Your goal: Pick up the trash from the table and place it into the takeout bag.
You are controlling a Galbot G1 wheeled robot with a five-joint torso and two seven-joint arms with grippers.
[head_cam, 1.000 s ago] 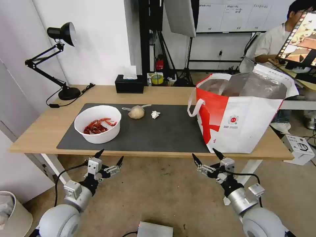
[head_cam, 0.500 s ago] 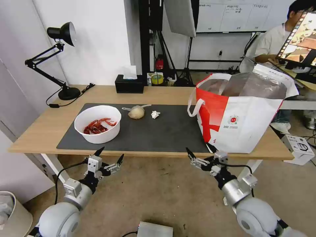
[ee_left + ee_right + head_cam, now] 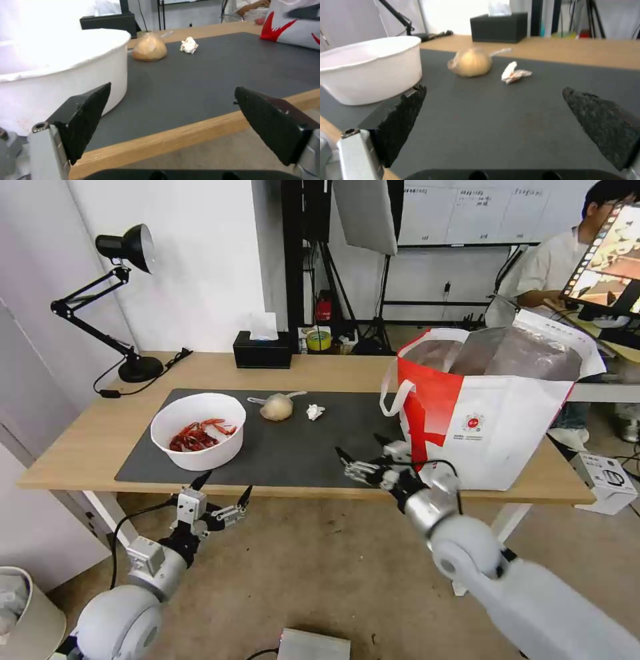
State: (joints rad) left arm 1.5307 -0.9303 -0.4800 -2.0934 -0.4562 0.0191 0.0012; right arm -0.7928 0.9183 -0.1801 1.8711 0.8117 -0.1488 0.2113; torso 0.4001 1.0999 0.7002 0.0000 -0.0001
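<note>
Crayfish-shell bowl (image 3: 198,431), the tied bag with its beige lump (image 3: 276,407) and the crumpled tissue wad (image 3: 314,412) sat spread along the dark grey mat (image 3: 313,453), with bare mat between them and the takeout bag (image 3: 487,410) at the table's (image 3: 80,447) right end. Reaching over the near edge, the right gripper (image 3: 363,453) hovered above the mat — jaws spread wide, empty. Below the table edge, in front of the bowl, the left gripper (image 3: 223,492) hung agape, holding nothing.

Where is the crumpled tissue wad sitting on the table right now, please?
In the head view the crumpled tissue wad lies on the dark grey mat, just right of the small tied bag and left of the takeout bag.
</note>
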